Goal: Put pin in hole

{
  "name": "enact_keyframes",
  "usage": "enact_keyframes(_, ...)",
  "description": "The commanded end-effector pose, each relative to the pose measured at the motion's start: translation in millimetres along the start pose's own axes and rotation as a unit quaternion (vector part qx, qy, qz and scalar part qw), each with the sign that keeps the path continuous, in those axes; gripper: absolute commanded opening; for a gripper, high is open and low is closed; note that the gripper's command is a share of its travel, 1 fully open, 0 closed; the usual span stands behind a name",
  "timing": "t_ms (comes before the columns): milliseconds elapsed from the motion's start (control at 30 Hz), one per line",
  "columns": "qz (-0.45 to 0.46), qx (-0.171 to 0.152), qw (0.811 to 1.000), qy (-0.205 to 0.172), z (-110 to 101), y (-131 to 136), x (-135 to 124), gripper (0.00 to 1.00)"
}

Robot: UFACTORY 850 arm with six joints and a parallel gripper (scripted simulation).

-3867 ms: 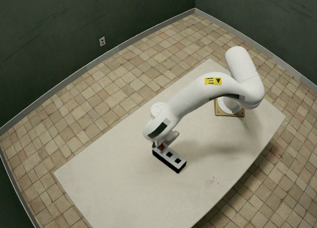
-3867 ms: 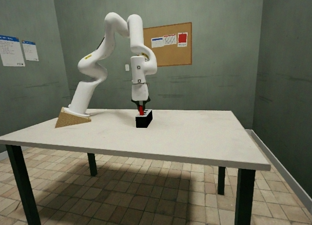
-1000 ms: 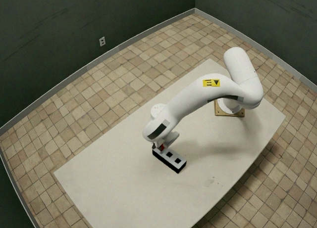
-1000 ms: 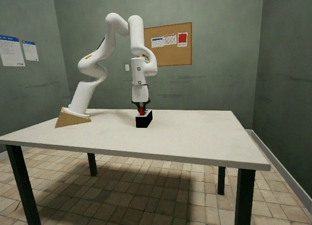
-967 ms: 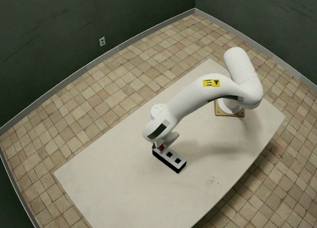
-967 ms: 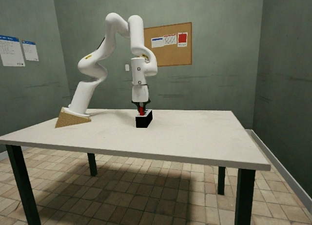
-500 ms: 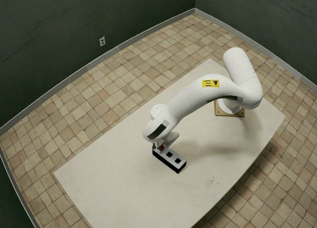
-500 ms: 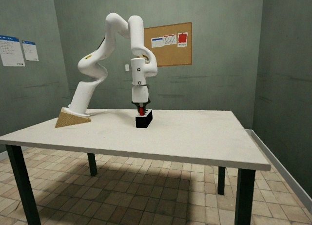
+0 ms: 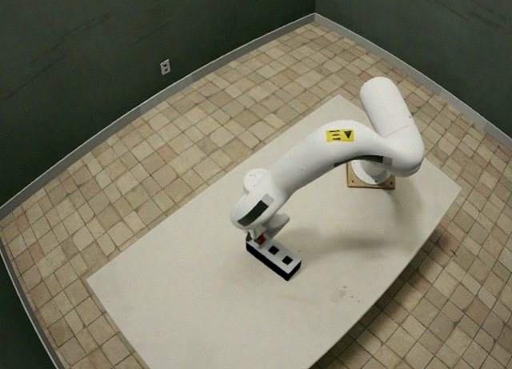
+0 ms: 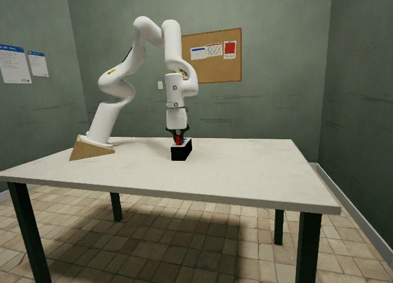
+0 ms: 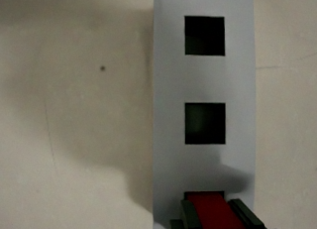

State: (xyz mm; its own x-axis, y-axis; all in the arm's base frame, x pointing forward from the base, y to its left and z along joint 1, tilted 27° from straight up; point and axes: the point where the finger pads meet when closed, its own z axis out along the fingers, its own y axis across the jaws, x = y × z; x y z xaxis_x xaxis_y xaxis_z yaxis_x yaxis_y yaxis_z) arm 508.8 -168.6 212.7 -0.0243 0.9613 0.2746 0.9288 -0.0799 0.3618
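Note:
The block (image 9: 280, 254) (image 10: 178, 153) (image 11: 168, 90) has a light grey top and black sides and lies on the table. The red-ended pin (image 9: 262, 237) (image 10: 178, 140) (image 11: 212, 209) stands upright, red end up, in an end hole of the block. Only red shows above the block top; its lower part is hidden inside. My gripper (image 9: 259, 239) (image 10: 178, 142) (image 11: 208, 222) is shut on the pin, with the fingertips close above the block. The middle hole (image 9: 274, 250) (image 11: 205, 123) and the other end hole (image 9: 286, 259) (image 11: 204, 36) are empty and dark; their depths cannot be told.
The table (image 9: 186, 282) (image 10: 253, 172) carries the block and the arm's base plate (image 9: 354, 183) (image 10: 91, 152), which stands away from the block. The arm reaches over the table between them.

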Motion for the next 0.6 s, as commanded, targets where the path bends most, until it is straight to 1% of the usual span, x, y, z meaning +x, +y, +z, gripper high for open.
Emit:
enact_keyframes(0, 0.0, -0.001, 1.0, 0.0, -0.7, 1.3, 0.2, 0.0)
enact_keyframes(400, 0.0, -0.001, 1.0, 0.0, -0.7, 1.3, 0.2, 0.0)
enact_keyframes(433, 0.0, -0.001, 1.0, 0.0, 3.3, 0.7, -0.2, 0.0)
enact_keyframes(567, 0.0, -0.001, 1.0, 0.0, 3.3, 0.7, -0.2, 0.0)
